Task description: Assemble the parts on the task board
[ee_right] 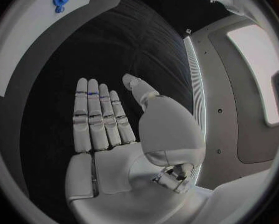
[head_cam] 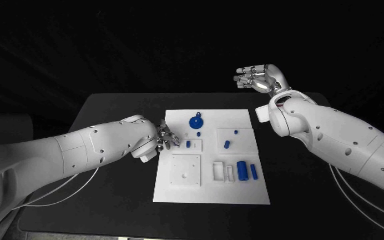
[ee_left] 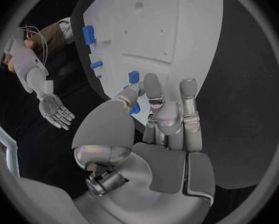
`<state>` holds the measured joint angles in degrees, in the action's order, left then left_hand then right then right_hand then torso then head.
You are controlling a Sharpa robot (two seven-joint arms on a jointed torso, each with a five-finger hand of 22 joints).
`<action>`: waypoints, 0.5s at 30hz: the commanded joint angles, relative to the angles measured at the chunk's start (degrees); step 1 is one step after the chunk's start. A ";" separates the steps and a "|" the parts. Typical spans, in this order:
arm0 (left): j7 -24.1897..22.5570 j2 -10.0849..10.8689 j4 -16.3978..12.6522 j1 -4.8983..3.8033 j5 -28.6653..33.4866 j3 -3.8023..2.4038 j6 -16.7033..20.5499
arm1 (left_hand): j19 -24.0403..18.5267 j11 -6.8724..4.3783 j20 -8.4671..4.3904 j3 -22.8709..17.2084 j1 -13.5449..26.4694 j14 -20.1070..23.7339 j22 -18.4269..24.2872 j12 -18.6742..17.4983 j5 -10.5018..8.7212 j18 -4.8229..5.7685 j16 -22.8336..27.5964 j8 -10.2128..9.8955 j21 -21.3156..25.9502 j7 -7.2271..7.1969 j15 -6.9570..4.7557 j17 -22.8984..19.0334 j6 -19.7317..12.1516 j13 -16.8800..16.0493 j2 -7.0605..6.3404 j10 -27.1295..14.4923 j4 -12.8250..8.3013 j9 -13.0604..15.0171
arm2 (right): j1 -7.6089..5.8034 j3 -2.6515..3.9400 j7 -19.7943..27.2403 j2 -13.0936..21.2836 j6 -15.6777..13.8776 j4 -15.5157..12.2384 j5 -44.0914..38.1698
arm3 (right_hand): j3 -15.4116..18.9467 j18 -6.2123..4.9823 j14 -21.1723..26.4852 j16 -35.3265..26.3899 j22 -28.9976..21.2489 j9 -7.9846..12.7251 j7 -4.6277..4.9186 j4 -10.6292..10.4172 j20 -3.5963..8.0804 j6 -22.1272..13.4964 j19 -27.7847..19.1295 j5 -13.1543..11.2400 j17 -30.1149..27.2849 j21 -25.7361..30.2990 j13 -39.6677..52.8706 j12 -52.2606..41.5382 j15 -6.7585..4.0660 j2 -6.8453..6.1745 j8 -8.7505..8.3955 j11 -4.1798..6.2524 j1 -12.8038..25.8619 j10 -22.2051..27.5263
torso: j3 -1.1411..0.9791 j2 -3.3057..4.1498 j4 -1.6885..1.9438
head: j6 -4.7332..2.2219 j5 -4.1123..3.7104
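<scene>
Your left hand (head_cam: 162, 138) rests at the left edge of the white board (head_cam: 210, 190), its fingers pinching a small blue part (ee_left: 134, 77) there. Your right hand (head_cam: 257, 78) is raised beyond the table's far edge, fingers partly open, holding nothing.

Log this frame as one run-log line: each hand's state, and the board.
left hand: at task board left edge, fingers by a small blue part | right hand: raised, partly open, empty | blue parts on board
</scene>
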<state>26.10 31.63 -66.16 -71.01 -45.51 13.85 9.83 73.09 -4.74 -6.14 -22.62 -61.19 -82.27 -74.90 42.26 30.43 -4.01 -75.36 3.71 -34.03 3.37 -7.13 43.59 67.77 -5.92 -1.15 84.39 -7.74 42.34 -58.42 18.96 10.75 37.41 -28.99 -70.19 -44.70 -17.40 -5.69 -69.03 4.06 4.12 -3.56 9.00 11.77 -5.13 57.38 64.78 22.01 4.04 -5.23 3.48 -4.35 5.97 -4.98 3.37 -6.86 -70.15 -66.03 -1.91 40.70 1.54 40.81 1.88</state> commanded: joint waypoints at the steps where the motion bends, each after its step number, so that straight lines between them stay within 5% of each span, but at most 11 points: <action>1: 0.44 -0.25 0.21 0.09 -1.03 -0.04 -1.58 | -0.13 -0.24 0.29 -0.09 0.09 0.19 -1.02 -0.38 -0.43 -0.73 0.22 0.13 0.31 -5.81 -0.22 -0.05 7.07 -0.10 0.62 2.47 -0.15 27.14 | 0.02 0.00 0.33 -0.04 0.68 -0.14 -0.05 | -0.21 -0.26 0.34 -0.17 -0.04 0.04 0.01 -0.32 -0.30 -0.14 -0.26 0.20 -0.10 0.39 -0.08 0.19 0.06 0.02 0.15 -0.11 0.62 0.48 | 0.02 0.04 0.08 | -0.17 0.09; 15: 0.52 -0.68 0.86 0.22 -1.11 -0.04 -1.54 | -0.10 -0.27 0.19 -0.02 0.12 0.18 -1.03 -0.51 -0.75 -0.58 0.35 0.10 0.44 -5.78 -0.23 -0.15 6.91 -0.21 0.86 2.47 -0.15 26.78 | 0.02 0.00 0.37 -0.09 0.61 -0.20 -0.05 | -0.21 -0.26 0.34 -0.17 -0.04 0.04 0.01 -0.32 -0.30 -0.14 -0.26 0.20 -0.10 0.39 -0.08 0.19 0.06 0.02 0.15 -0.11 0.62 0.48 | 0.03 0.08 -0.02 | -0.33 0.20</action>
<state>26.50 31.14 -65.33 -70.96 -46.32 13.81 9.15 73.09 -4.66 -6.14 -22.61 -61.03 -82.28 -74.94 41.97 29.79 -4.01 -75.37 3.64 -33.79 3.38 -7.12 43.48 67.77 -6.03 -0.86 84.47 -7.73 43.50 -58.42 18.96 10.75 37.37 -28.99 -70.27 -44.69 -17.56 -5.70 -69.04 4.06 4.13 -3.56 9.00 11.61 -5.12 57.37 64.78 22.01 4.04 -5.22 3.48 -4.35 5.97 -4.98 3.37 -6.86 -70.15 -66.03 -1.88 40.75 1.57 40.49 2.03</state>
